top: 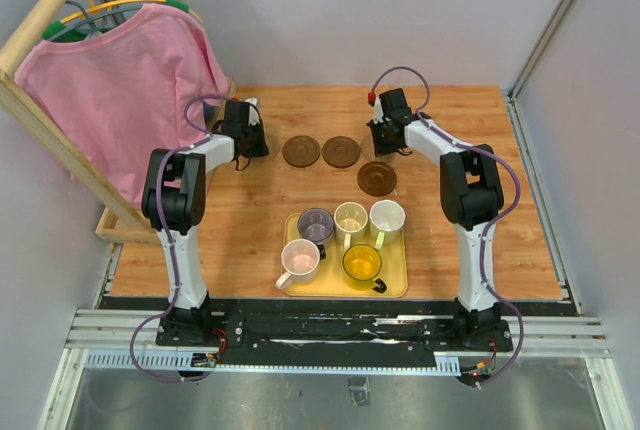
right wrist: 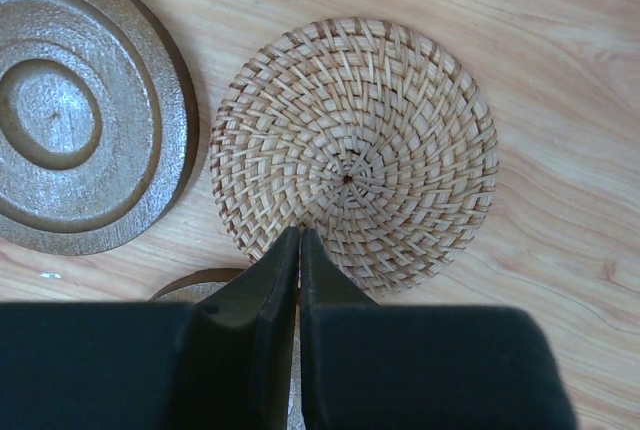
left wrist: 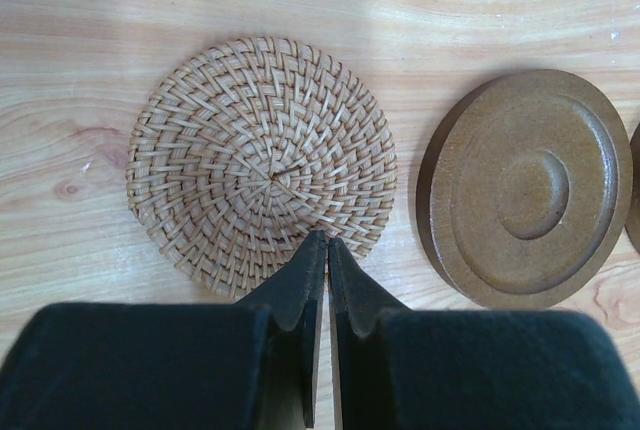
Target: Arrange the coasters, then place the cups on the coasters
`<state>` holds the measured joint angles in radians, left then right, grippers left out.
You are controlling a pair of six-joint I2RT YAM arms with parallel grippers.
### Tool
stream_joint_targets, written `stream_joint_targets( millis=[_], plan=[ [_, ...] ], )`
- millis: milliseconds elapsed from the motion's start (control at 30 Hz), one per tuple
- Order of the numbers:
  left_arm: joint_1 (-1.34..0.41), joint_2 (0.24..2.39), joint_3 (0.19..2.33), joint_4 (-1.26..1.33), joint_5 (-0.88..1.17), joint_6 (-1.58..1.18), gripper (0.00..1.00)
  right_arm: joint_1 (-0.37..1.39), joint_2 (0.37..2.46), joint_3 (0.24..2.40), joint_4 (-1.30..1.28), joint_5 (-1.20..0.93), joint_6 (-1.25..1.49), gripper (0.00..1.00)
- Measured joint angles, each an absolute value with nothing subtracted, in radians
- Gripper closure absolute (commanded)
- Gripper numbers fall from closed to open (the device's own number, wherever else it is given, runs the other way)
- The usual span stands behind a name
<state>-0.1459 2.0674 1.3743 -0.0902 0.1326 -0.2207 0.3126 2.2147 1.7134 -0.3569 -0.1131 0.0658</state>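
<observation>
Basically both claws are pinched shut, nothing held. Left gripper [left wrist: 327, 250] tips sit over the near edge of a tan woven coaster [left wrist: 262, 165], with a dark brown coaster [left wrist: 530, 185] just beside it. Right gripper [right wrist: 300, 242] sits likewise over the second woven coaster [right wrist: 355, 155], with a brown disc [right wrist: 85, 115] alongside. All five cups [top: 351, 218] stand in the yellow tray [top: 398, 275].

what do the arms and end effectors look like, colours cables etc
The left arm and right arm have white links, black joints and a purplish cable looped alongside. The left end effector and right end effector are matte black, with wedge-shaped fingers tapering to thin tips.
</observation>
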Motion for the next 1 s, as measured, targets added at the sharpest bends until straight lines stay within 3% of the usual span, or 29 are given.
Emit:
stream_joint_targets(
  millis=[367, 567, 667, 867, 1000],
  plan=[
    [-0.145, 2.067, 1.365, -0.077, 0.181, -0.217, 0.91, 0.309, 2.213, 1.735, -0.402, -0.051, 0.075, 0.93],
    [-0.145, 2.056, 1.348, -0.075, 0.204, -0.217, 0.91, 0.307, 2.212, 1.757, -0.416, -0.06, 0.072, 0.81],
    [-0.145, 2.043, 1.34, -0.086, 0.215, -0.218, 0.91, 0.307, 2.205, 1.757, -0.416, -0.076, 0.066, 0.81],
    [-0.145, 1.965, 1.32, -0.102, 0.233, -0.222, 0.9, 0.308, 2.11, 1.713, -0.414, -0.093, 0.056, 0.94],
    [-0.145, 1.884, 1.299, -0.096, 0.241, -0.229, 0.89, 0.315, 2.012, 1.623, -0.381, -0.123, 0.068, 0.97]
  ],
)
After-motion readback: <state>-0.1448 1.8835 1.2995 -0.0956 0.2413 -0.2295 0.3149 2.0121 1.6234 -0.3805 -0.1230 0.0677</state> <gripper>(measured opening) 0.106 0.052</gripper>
